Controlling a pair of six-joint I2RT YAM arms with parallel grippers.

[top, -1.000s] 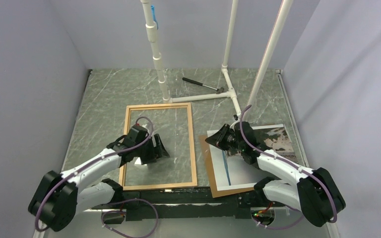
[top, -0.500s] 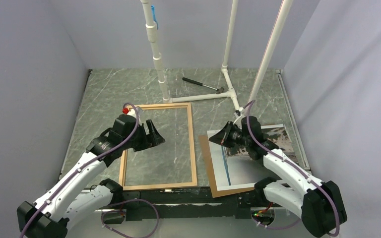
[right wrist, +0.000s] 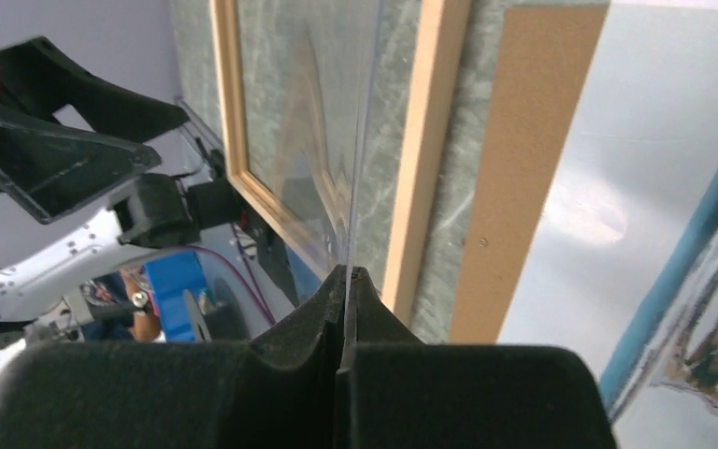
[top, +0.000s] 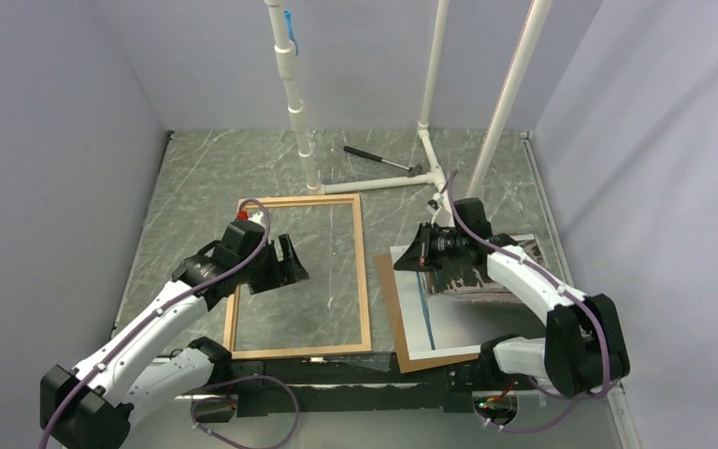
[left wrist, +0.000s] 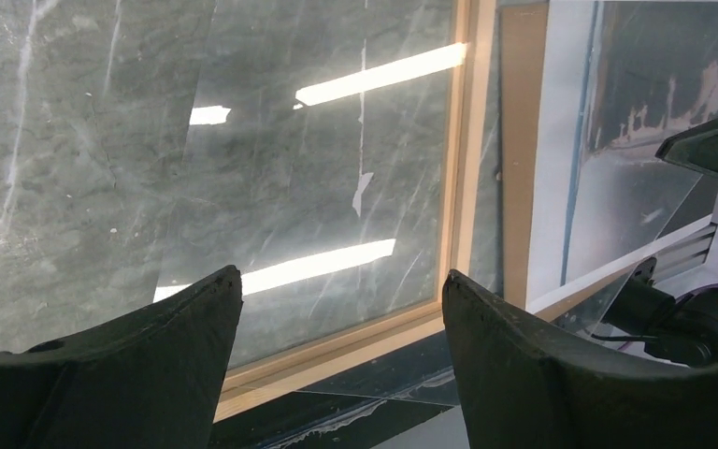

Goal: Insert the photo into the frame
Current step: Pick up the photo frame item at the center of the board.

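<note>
Currently: left gripper point(top: 290, 264) is released, fingers spread, hanging over the left half of the frame point(top: 366, 281). Frame is a thin light-wood rectangle lying flat, with grey-green marbled table point(top: 206, 178) showing through its opening. Right gripper point(right wrist: 347, 273), just right of the frame's right rail, is clenched on the edge of a clear pane point(left wrist: 337, 168). The pane reaches left over the opening; can't tell if it touches the wood. Right of the frame sits a plain brown backing board point(top: 393, 318). The photo point(top: 467, 323) lies face up on it, glossy, white border, blue stripe. Beyond the frame: white pipe stand point(top: 294, 103), hammer point(top: 380, 160), pale lilac walls point(top: 56, 140).
</note>
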